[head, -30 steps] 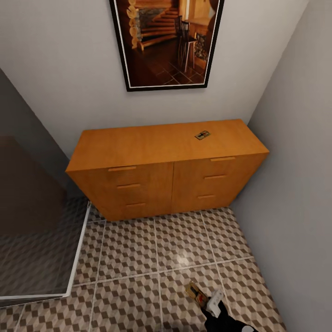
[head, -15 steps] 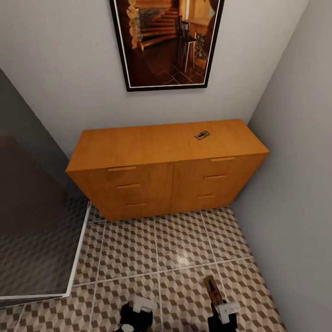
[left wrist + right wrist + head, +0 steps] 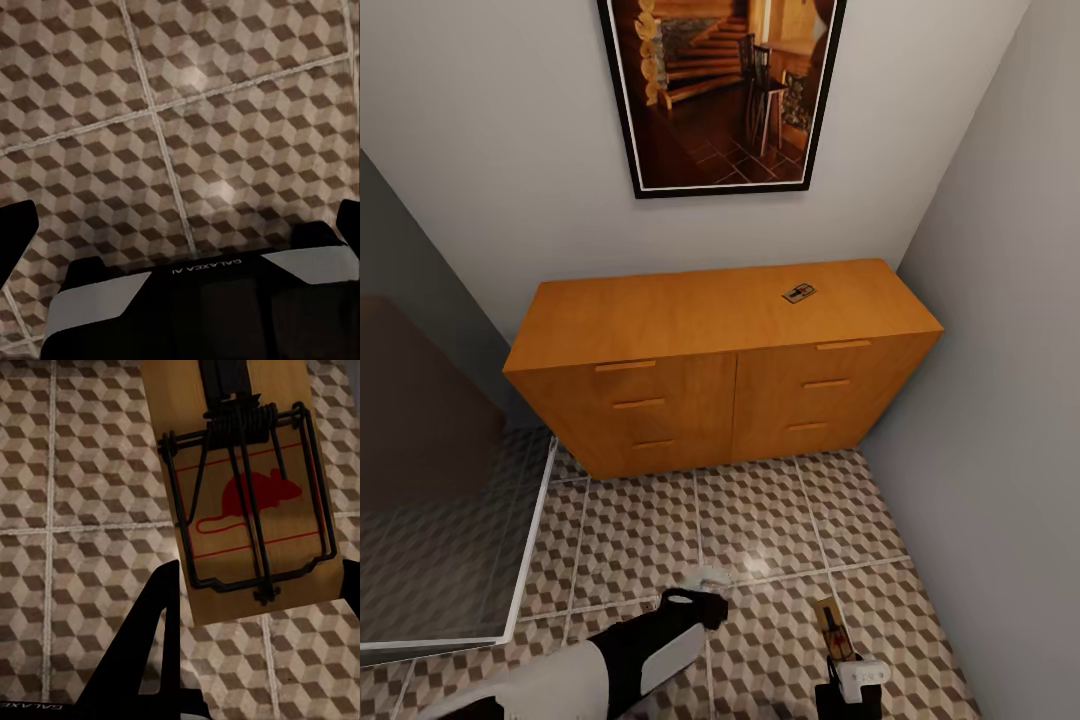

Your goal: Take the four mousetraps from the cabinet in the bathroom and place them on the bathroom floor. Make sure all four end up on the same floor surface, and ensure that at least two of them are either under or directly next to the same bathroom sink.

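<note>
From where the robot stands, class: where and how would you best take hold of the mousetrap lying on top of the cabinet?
Grip the mousetrap across its narrow wooden edges, with the end effector coming straight down from above. It lies flat on the cabinet top, toward the right end, with open wood all round it, so nothing offers a side hold. Keeping off the wire on its face seems wise.

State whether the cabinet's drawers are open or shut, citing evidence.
Shut: all drawer fronts on the cabinet sit flush, none pulled out; one mousetrap lies on top.

My head camera looking down at cabinet (image 3: 720, 355) from above; both my wrist cameras facing close down onto bathroom floor (image 3: 225, 112) — tiles shared by all views.
</note>
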